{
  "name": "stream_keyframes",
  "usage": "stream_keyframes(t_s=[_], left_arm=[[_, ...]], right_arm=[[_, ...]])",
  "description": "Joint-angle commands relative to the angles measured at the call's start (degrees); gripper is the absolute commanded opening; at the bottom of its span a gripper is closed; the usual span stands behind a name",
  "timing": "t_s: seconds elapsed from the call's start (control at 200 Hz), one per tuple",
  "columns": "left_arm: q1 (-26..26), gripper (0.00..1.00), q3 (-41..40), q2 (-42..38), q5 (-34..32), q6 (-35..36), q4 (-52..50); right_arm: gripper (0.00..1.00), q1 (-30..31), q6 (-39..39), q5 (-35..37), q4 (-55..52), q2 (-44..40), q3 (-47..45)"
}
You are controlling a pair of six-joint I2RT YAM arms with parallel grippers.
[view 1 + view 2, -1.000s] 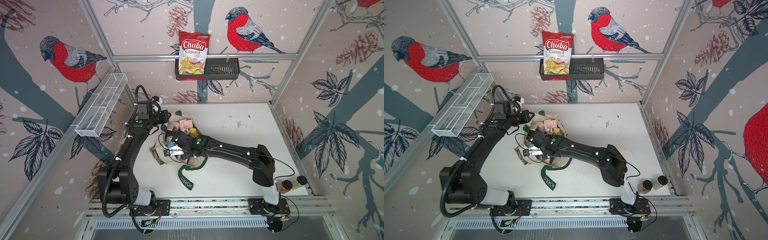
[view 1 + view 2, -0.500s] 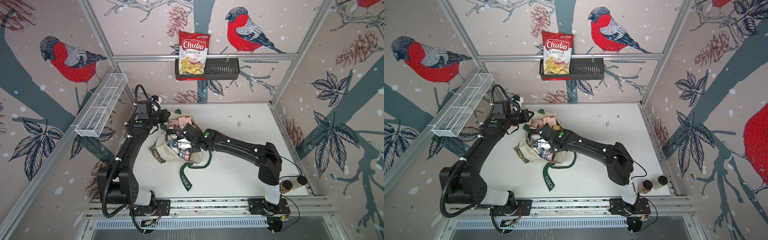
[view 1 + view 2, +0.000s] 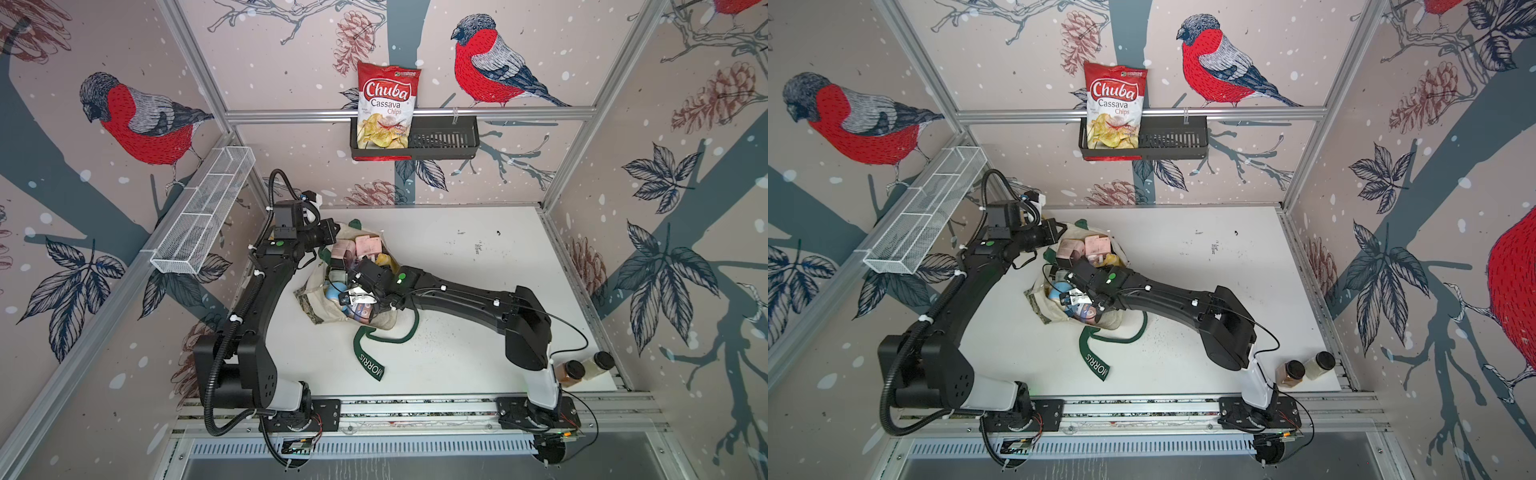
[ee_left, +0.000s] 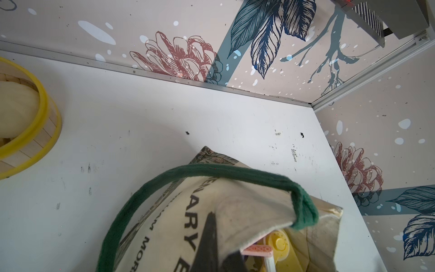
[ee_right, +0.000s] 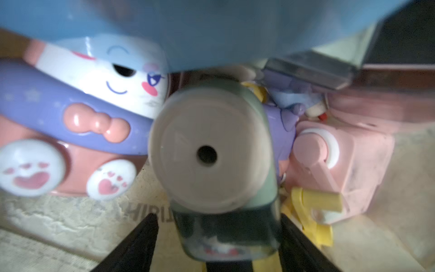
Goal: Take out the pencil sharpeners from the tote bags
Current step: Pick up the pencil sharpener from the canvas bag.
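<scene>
Right end effector (image 3: pixel 353 297), seen from above, sits inside the tote bag (image 3: pixel 328 318), tips buried among pencil sharpeners (image 3: pixel 368 245); my left end effector (image 3: pixel 334 237) clamps its rim. Left wrist: one dark finger (image 4: pixel 209 233), rest cut off. Right wrist: spread fingers (image 5: pixel 141 242) straddle a blurred grey-green sharpener (image 5: pixel 211 150), gap beside one.

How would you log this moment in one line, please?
left jaws: shut on bag rim | right jaws: open astride green sharpener inside bag

left arm (image 3: pixel 257 299): extended toward back
left gripper (image 3: pixel 331 237): closed
right arm (image 3: pixel 457 297): stretched low across
right gripper (image 3: pixel 348 296): jaws apart
</scene>
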Motion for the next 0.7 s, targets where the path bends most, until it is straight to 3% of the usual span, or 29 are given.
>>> stream_keyframes(t_s=[0.0,0.33,0.56,0.695], left_arm=[[0.02,0.0,0.48,-0.61,1.49,0.83,4.26],[0.01,0.0,0.46,-0.61,1.63,0.76,4.3],[-0.01,0.0,0.44,-0.7,1.51,0.83,4.17],[0.0,0.0,0.46,-0.69,1.51,0.78,4.17]], right_arm=[[0.78,0.36,-1.54,-2.35,2.65,1.78,0.81],[0.64,0.48,0.6,-5.54,6.93,3.12,0.63],[0.48,0.4,3.47,-11.22,6.75,-0.06,-0.2],[0.45,0.34,5.09,-13.87,8.16,-2.78,-3.12]])
